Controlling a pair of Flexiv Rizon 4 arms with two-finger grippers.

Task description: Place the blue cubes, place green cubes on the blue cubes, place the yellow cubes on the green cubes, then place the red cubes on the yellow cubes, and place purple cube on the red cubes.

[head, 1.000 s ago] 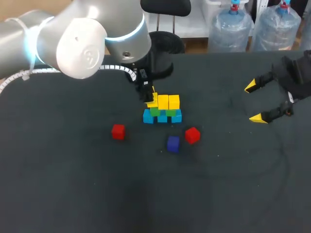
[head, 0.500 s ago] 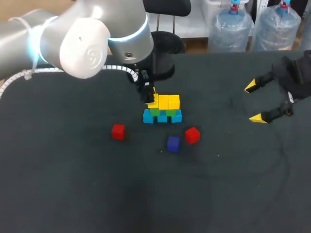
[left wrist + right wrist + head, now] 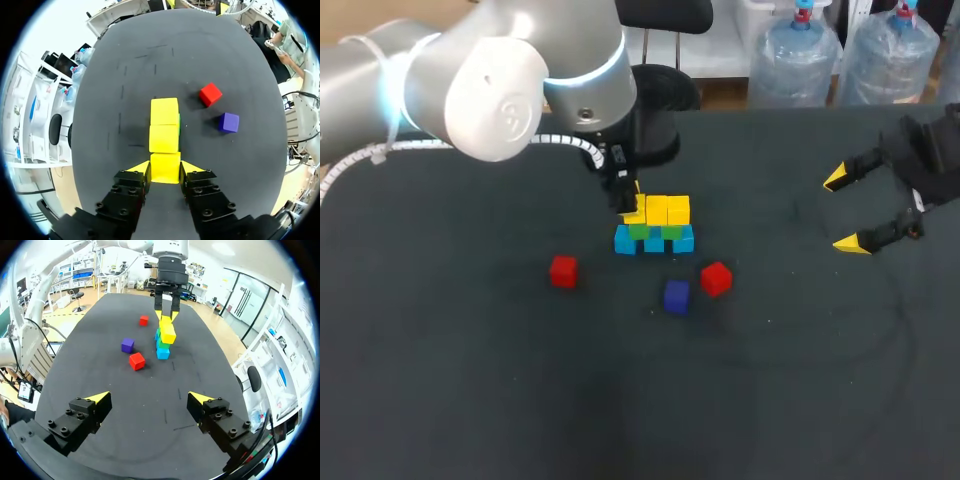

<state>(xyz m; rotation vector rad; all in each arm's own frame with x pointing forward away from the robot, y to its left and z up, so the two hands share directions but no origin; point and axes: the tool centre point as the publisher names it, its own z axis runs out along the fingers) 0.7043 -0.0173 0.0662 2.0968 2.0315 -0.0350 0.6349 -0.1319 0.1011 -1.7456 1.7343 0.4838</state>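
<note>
A stack stands mid-table: a bottom row of blue cubes (image 3: 682, 241), green cubes (image 3: 670, 231) on them, and two yellow cubes (image 3: 667, 210) on top. My left gripper (image 3: 631, 206) comes down at the stack's left end. It is shut on a third yellow cube (image 3: 165, 167), which lines up with the other two yellow cubes (image 3: 164, 125). One red cube (image 3: 563, 271) lies left of the stack and another red cube (image 3: 716, 279) lies in front of it, beside the purple cube (image 3: 676, 296). My right gripper (image 3: 845, 211) hangs open and holds nothing at the far right, well away from the stack (image 3: 163, 342).
The dark table (image 3: 470, 400) stretches wide in front of and to both sides of the cubes. The big white elbow of my left arm (image 3: 495, 85) looms over the back left. From the right wrist, the red cube (image 3: 137, 360) and purple cube (image 3: 127, 345) lie to the left of the stack.
My left arm's elbow has edged slightly to the right. Its gripper and the yellow cube stay at the stack. The right arm has not moved.
</note>
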